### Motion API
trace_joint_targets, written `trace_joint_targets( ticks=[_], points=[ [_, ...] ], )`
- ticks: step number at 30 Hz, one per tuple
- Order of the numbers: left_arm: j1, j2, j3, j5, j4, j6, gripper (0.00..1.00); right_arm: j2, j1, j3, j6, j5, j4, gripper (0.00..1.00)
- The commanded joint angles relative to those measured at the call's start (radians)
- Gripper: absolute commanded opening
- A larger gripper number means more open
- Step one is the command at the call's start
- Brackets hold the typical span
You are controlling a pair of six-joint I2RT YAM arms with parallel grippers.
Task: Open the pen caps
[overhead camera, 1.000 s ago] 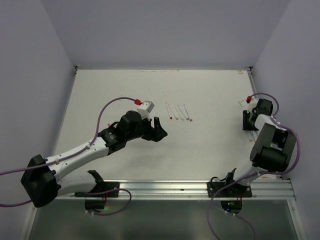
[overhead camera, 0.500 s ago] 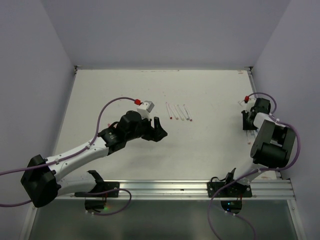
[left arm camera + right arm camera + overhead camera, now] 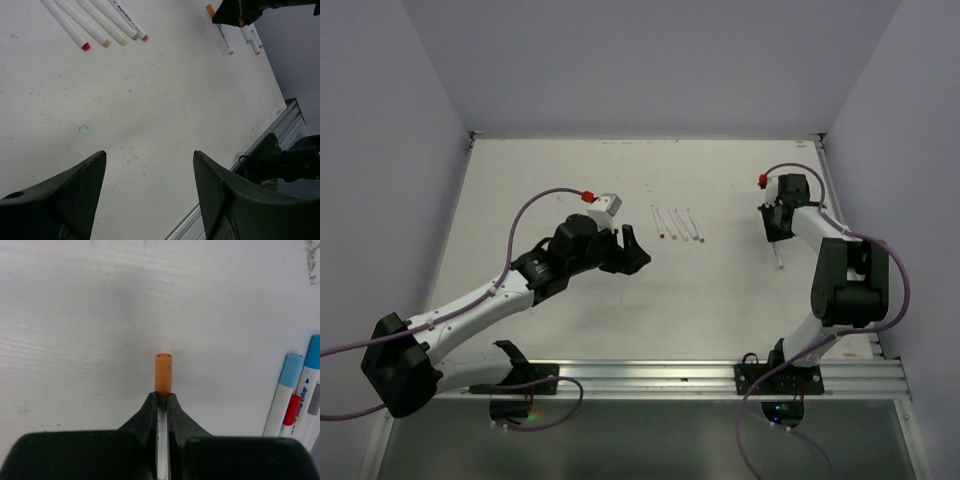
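Pen cap (image 3: 163, 372), an orange one, juts just past the tips of the right gripper (image 3: 162, 396), whose jaws are clenched on the white pen (image 3: 161, 432) that wears it, low in the middle of the wrist view over the white table (image 3: 75, 315). A few spare pens (image 3: 289, 385) with blue and red caps lie at the lower right edge. The left gripper (image 3: 149, 155) hangs released, jaws spread wide on nothing, and a row of five pens (image 3: 95, 20) with red, tan, yellow, grey and pink ends lies at the upper left of its view, mid-table from overhead, between the two grippers.
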Motion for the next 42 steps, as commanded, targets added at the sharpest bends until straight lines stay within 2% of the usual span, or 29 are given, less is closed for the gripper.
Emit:
trace_joint_targets(
  ticks=[1,7,9,14,16,18,20,22,25,26,28,31,34,42],
  points=[
    [0.034,-0.042,0.081,0.001,-0.024,-0.006,0.72,-0.064,0.027,0.115,0.179,-0.051,-0.064,0.00],
    [0.172,-0.052,0.088,0.150,0.016,-0.026,0.70,-0.136,0.123,0.260,0.368,-0.235,-0.176,0.00],
    [0.211,-0.014,0.114,0.218,0.030,-0.009,0.68,-0.169,0.177,0.250,0.384,-0.299,-0.148,0.00],
    [0.224,0.057,0.172,0.329,0.091,0.031,0.66,-0.280,0.304,0.138,0.467,-0.458,-0.010,0.00],
    [0.225,0.077,0.182,0.322,0.094,0.049,0.66,-0.294,0.338,0.104,0.507,-0.418,0.056,0.00],
    [0.229,0.093,0.205,0.247,0.041,0.067,0.66,-0.280,0.348,0.096,0.539,-0.357,0.030,0.00],
    [0.230,0.097,0.205,0.230,0.022,0.081,0.66,-0.263,0.348,0.090,0.551,-0.244,0.050,0.00],
    [0.233,0.099,0.196,0.223,0.025,0.072,0.66,-0.187,0.348,0.119,0.586,-0.171,0.044,0.00],
    [0.233,0.114,0.183,0.222,0.038,0.061,0.66,0.025,0.348,0.283,0.640,-0.152,-0.056,0.09],
    [0.232,0.126,0.186,0.217,0.035,0.061,0.66,0.087,0.351,0.378,0.648,-0.159,-0.085,0.09],
    [0.233,0.134,0.186,0.217,0.024,0.072,0.66,0.204,0.372,0.464,0.645,-0.133,-0.128,0.12],
    [0.241,0.139,0.188,0.210,0.009,0.090,0.66,0.267,0.391,0.484,0.660,-0.042,-0.075,0.18],
    [0.258,0.146,0.190,0.214,-0.005,0.107,0.66,0.307,0.391,0.506,0.671,0.024,-0.052,0.19],
    [0.293,0.159,0.177,0.230,-0.008,0.124,0.66,0.358,0.392,0.549,0.645,0.061,-0.056,0.21]
  ],
)
